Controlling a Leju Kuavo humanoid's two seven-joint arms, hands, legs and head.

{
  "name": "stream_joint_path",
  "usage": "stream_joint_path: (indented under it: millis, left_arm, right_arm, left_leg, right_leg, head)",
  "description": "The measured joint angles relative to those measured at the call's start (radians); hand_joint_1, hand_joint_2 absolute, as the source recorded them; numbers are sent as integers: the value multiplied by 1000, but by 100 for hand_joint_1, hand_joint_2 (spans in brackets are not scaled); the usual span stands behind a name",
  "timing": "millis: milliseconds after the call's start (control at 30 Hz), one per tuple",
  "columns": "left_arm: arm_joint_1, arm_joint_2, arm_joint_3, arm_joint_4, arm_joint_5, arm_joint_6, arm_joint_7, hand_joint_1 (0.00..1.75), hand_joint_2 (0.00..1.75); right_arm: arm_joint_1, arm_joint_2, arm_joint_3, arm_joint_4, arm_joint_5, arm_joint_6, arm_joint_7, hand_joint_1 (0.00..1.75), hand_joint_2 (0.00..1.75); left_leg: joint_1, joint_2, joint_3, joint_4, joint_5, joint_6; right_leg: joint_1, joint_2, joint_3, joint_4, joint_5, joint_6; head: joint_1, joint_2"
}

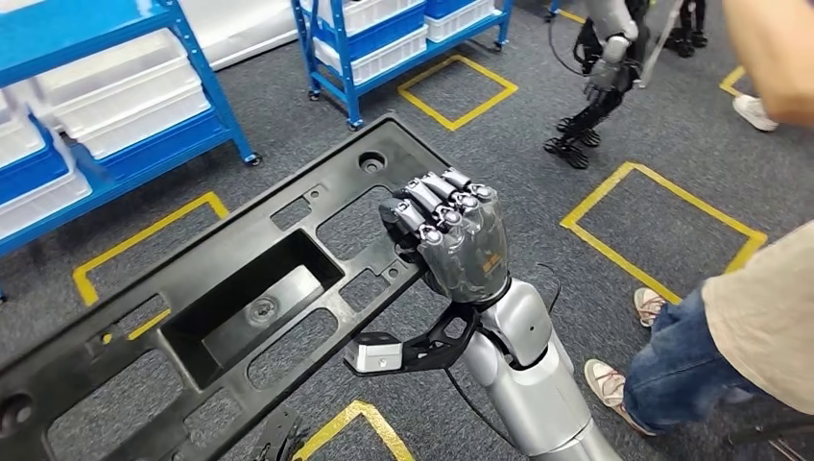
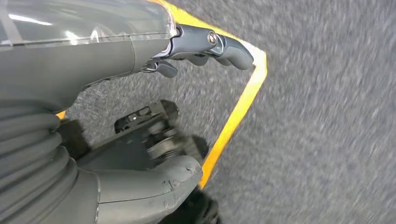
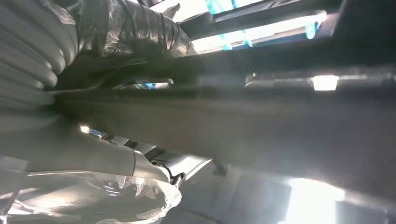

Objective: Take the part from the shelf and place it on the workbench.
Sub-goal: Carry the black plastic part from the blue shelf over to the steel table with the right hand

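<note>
One long black plastic part point(image 1: 221, 298) spans our head view on a diagonal, carried above the grey carpet point(image 1: 662, 134) with no bench under it. Our right hand point(image 1: 451, 240) grips the part along its long right-side edge, fingers curled over the top face; the right wrist view shows the dark part point(image 3: 261, 135) running close across that hand point(image 3: 93, 163). Our left hand point(image 2: 116, 116) sits over carpet beside a yellow floor line point(image 2: 238, 112), its fingers point(image 2: 219, 44) extended and apart from the thumb, and it holds nothing. Near our right arm stands a person point(image 1: 739, 336) in jeans. Yellow floor rectangles point(image 1: 662, 226) mark the carpet beyond. Farther off stand blue shelves point(image 1: 115, 115) with white bins, and another humanoid robot point(image 1: 600, 77).
</note>
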Motion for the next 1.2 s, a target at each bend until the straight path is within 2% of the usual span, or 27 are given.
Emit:
stream_joint_path:
  millis: [33,67,100,133,200,267,333,367,433,467,500,533,567,600,667,733,767,833,867,933,1000,1033,1067,1100,1133,1167,1200]
  left_arm:
    - [5,-1,-2,0,0,0,0,0,175]
    - [9,-2,-4,0,0,0,0,0,175]
    - [11,-3,-6,0,0,0,1,0,175]
    - [12,-3,-8,0,0,0,1,0,175]
    - [11,-4,-11,0,0,0,1,0,175]
    - [10,-5,-14,0,0,-1,1,0,175]
    - [10,-7,-16,0,0,-1,1,0,175]
    - [8,-10,-17,0,0,-1,1,0,175]
    - [4,-14,-19,-1,0,-1,1,0,175]
    - [4,-14,-21,-1,0,-1,1,0,175]
    - [6,-15,-22,-1,0,-2,2,0,175]
    - [8,-14,-23,-1,0,-1,3,0,175]
    - [10,-14,-25,-1,0,-1,3,0,175]
    - [10,-14,-27,-1,0,-1,3,0,175]
    - [9,-14,-31,-1,1,0,3,0,175]
    - [8,-14,-35,-1,1,0,1,0,175]
    - [7,-13,-36,-1,1,0,1,0,175]
    - [6,-14,-39,-1,2,0,0,0,175]
    - [4,-14,-40,-1,2,0,0,0,175]
    - [1,-15,-42,-1,3,0,0,0,175]
    - [3,-15,-42,-1,3,0,0,0,175]
    - [5,-14,-42,-1,3,0,0,0,175]
    - [7,-14,-42,-1,3,-1,0,0,175]
    - [8,-14,-42,-1,4,-1,1,0,175]
    - [7,-14,-42,-1,4,-1,1,0,175]
    - [6,-14,-43,-1,4,-1,1,0,175]
    - [5,-14,-43,-1,4,-2,1,0,175]
  right_arm:
    - [5,1,0,0,0,0,-2,175,175]
    - [10,1,0,0,-1,0,-3,175,175]
    - [15,1,0,0,-1,0,-3,175,175]
    - [17,1,0,-1,-2,0,-3,175,175]
    - [19,1,0,-5,-2,0,-3,175,175]
    - [21,1,0,-9,-3,0,-3,175,175]
    - [26,1,-2,-13,-3,0,-4,175,175]
    - [28,1,-3,-17,-2,0,-5,175,175]
    - [29,1,-5,-22,-2,0,-7,175,175]
    - [30,1,-6,-24,-3,0,-9,175,175]
    - [32,1,-6,-25,-4,0,-11,175,175]
    - [35,1,-8,-25,-5,0,-14,175,175]
    - [39,1,-10,-25,-5,0,-17,175,175]
    - [41,1,-13,-25,-5,0,-19,175,175]
    - [43,1,-18,-28,-5,0,-21,175,175]
    - [43,2,-21,-33,-4,0,-21,175,175]
    - [43,2,-22,-36,-3,0,-21,175,175]
    - [43,2,-23,-39,-1,0,-21,175,175]
    - [43,3,-23,-40,0,0,-21,175,175]
    - [42,4,-24,-44,3,0,-21,175,175]
    - [42,7,-24,-46,7,0,-19,175,175]
    - [43,8,-24,-46,9,0,-17,175,175]
    - [44,8,-24,-46,12,0,-14,175,175]
    - [44,8,-24,-46,14,0,-11,175,175]
    - [44,8,-24,-46,15,0,-8,175,175]
    - [44,8,-24,-46,15,0,-5,175,175]
    - [43,9,-24,-46,15,0,-2,175,175]
  left_leg:
    - [0,-5,-25,51,-14,1]
    - [-1,-7,-36,69,-8,3]
    - [-2,-11,-29,48,16,8]
    - [-3,-20,-5,-9,54,15]
    - [-4,-67,54,-139,114,29]
    - [-8,-98,82,-200,128,36]
    - [-9,-82,87,-213,132,41]
    - [-7,-69,91,-224,138,44]
    - [-3,-43,97,-246,151,53]
    - [-5,-29,98,-249,153,56]
    - [-6,-15,96,-249,153,57]
    - [-7,1,94,-246,152,58]
    - [-8,17,92,-243,150,57]
    - [-7,30,90,-239,147,55]
    - [-5,54,87,-226,139,48]
    - [-9,71,86,-212,129,36]
    - [-11,78,86,-208,125,31]
    - [-10,92,89,-208,122,21]
    - [-7,87,89,-203,117,15]
    - [-2,48,73,-158,81,6]
    - [0,4,23,-43,19,2]
    - [0,-4,-7,21,-5,2]
    - [0,-7,-30,65,-14,2]
    - [0,-9,-39,77,-4,5]
    - [0,-11,-30,49,24,9]
    - [0,-23,-4,-14,65,14]
    - [0,-48,25,-82,97,20]
  right_leg:
    - [2,13,0,1,0,-1]
    - [5,27,0,2,0,-1]
    - [7,41,0,3,1,-1]
    - [8,55,0,4,1,-1]
    - [7,79,-1,7,2,2]
    - [2,99,-7,7,7,10]
    - [-1,120,-11,2,14,23]
    - [1,115,-15,5,11,28]
    - [8,70,-38,49,-22,35]
    - [8,36,-64,105,-54,36]
    - [7,12,-92,166,-85,39]
    - [3,-3,-116,219,-106,43]
    - [-1,-12,-127,247,-111,47]
    - [-5,-18,-117,232,-96,51]
    - [-10,-49,-49,117,-46,56]
    - [-7,-78,4,25,-21,49]
    - [-3,-82,10,11,-23,43]
    - [0,-62,7,13,-21,29]
    - [-1,-52,7,10,-19,23]
    - [-5,-33,9,5,-14,10]
    - [-5,-13,9,5,-12,4]
    - [-3,-1,8,5,-11,2]
    - [-2,11,8,6,-11,2]
    - [0,26,8,7,-10,2]
    - [1,38,8,8,-10,2]
    - [1,51,8,10,-10,2]
    - [1,63,7,11,-10,2]
  head:
    - [0,0]
    - [0,0]
    - [0,0]
    - [0,0]
    - [0,0]
    - [0,0]
    - [0,0]
    - [0,0]
    - [1,0]
    - [1,0]
    - [2,0]
    - [1,0]
    - [2,0]
    - [2,0]
    - [2,0]
    - [1,0]
    - [1,0]
    - [1,0]
    - [1,0]
    - [1,0]
    - [1,0]
    - [1,0]
    - [1,0]
    - [1,0]
    - [1,0]
    - [1,0]
    - [1,0]
